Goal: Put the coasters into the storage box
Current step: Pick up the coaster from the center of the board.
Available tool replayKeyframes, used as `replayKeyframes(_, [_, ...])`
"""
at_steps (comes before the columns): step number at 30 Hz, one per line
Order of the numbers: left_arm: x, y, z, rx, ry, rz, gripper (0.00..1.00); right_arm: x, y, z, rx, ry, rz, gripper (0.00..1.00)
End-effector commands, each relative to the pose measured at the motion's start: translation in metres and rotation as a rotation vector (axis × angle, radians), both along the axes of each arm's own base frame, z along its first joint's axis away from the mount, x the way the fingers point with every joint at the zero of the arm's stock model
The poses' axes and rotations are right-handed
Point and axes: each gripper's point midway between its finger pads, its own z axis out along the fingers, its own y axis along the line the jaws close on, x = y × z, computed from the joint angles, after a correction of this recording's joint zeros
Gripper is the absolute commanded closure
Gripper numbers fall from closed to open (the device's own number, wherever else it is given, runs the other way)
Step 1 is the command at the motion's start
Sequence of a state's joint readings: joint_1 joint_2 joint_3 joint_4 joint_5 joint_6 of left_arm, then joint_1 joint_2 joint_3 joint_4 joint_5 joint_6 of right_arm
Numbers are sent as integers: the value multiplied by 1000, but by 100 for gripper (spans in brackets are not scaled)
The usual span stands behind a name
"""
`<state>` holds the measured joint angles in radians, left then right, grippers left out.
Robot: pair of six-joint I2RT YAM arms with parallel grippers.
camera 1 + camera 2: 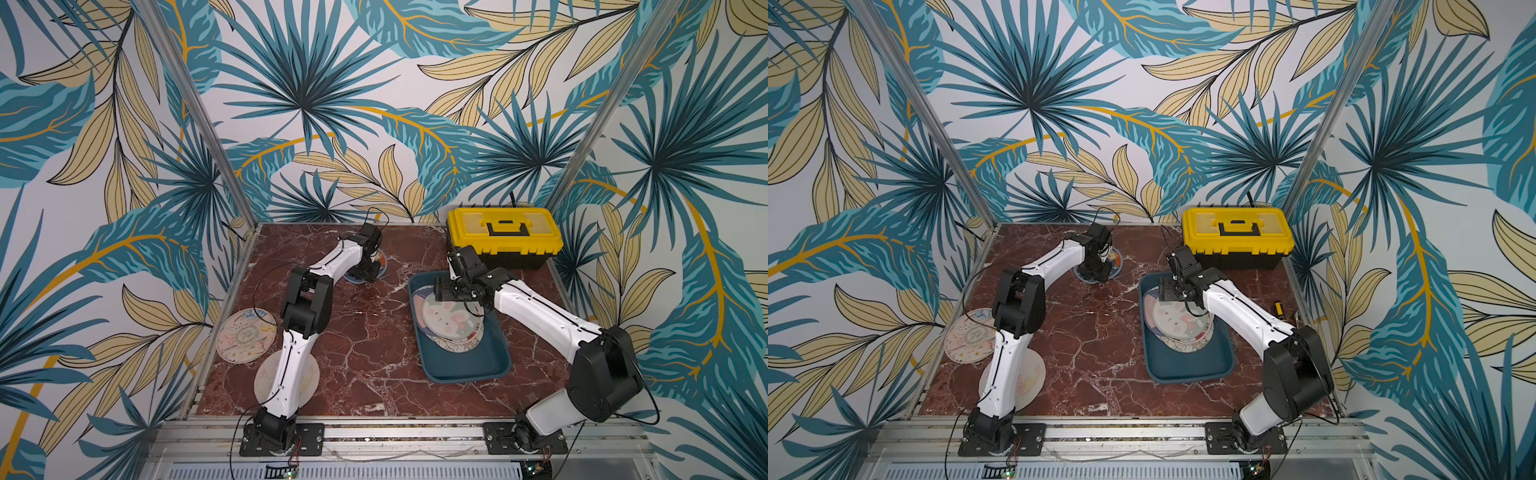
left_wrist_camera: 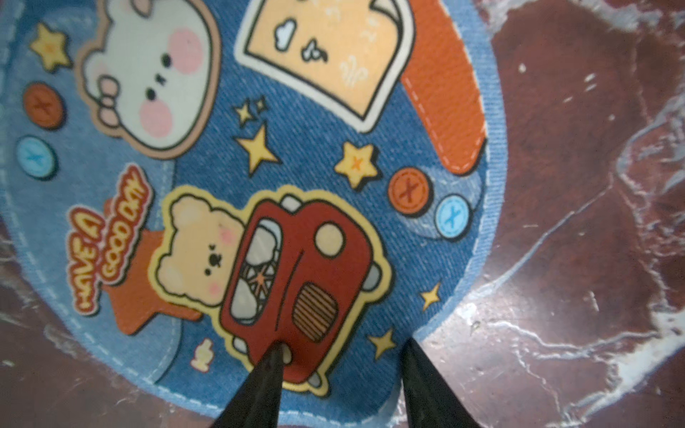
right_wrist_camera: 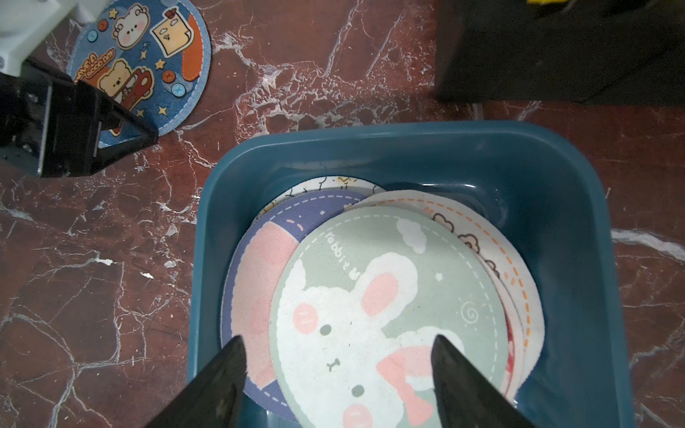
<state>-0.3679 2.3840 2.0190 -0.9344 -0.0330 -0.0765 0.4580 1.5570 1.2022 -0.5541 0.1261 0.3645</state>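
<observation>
While left tool (image 2: 341,350), half-spread, straddles blue coaster (image 2: 296,159) rim (one tip on print), right tool (image 3: 339,341) wide over storage box (image 3: 407,129).

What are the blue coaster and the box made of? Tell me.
Blue coaster: seemingly fabric, matte; a denim-like weave and ribbed edge show, though the weave may be printed. Box: likely moulded plastic, smooth, semi-gloss; rounded walls carry soft highlights.

Robot laboratory cell, as indicated by silver aluminium base rail (image 1: 399,434), leaf-printed backdrop panels (image 1: 332,83) and red marble-patterned tabletop (image 1: 365,332).
</observation>
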Motion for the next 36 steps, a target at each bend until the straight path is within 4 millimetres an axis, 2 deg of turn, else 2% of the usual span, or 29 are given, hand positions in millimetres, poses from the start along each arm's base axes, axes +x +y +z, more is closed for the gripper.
replayKeyframes(1, [-31,20,-55,58,187,18,55,3,-1,-3,-18,12,5,22])
replayKeyframes(3, [-30,20,-54,53,187,20,59,4,0,-4,-16,14,5,22])
replayKeyframes(6, [-29,19,-50,47,179,24,74,4,1,-4,-15,16,9,22])
replayKeyframes(13, [-26,17,-45,31,168,35,99,6,2,-3,-12,16,11,22])
replayKeyframes(18, [-24,18,-36,36,146,52,100,8,5,-1,-7,17,15,22])
replayKeyframes(23, [-20,23,-17,47,103,73,100,12,9,5,7,9,22,22])
replayKeyframes(25, [-15,28,3,66,52,86,100,14,11,7,16,3,24,22])
replayKeyframes(36, [-18,27,72,-27,-151,90,100,29,30,20,92,-27,51,22])
